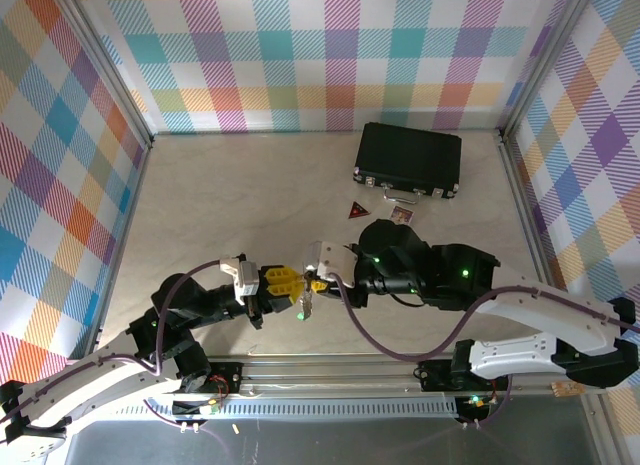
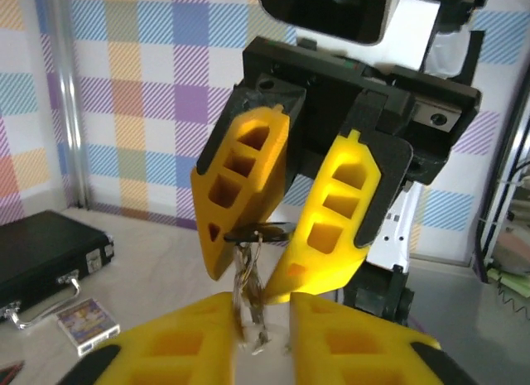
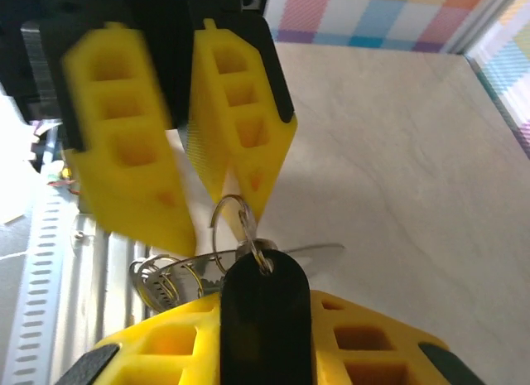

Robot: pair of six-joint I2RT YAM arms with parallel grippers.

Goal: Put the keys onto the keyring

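Note:
The two grippers meet tip to tip above the table's near middle. My right gripper [image 1: 318, 284] [image 3: 265, 306] is shut on the black head of a key [image 3: 265, 319], seen edge-on in the left wrist view [image 2: 258, 233]. The metal below it hangs down. A small silvery ring [image 3: 225, 221] passes through the head's hole, and more silvery loops of the keyring [image 3: 161, 277] bunch beside it. This metal hangs down [image 1: 305, 307] [image 2: 247, 298] into the narrow gap of my left gripper [image 1: 292, 282] [image 2: 261, 323], which stands slightly open, its fingers [image 3: 240, 128] either side of the ring.
A black rectangular case [image 1: 408, 160] [image 2: 41, 252] lies at the back right. In front of it are a dark red triangular piece [image 1: 358, 211] and a small patterned card [image 1: 401, 215] [image 2: 87, 323]. Plaid walls close three sides; a metal rail [image 1: 330, 370] runs along the near edge.

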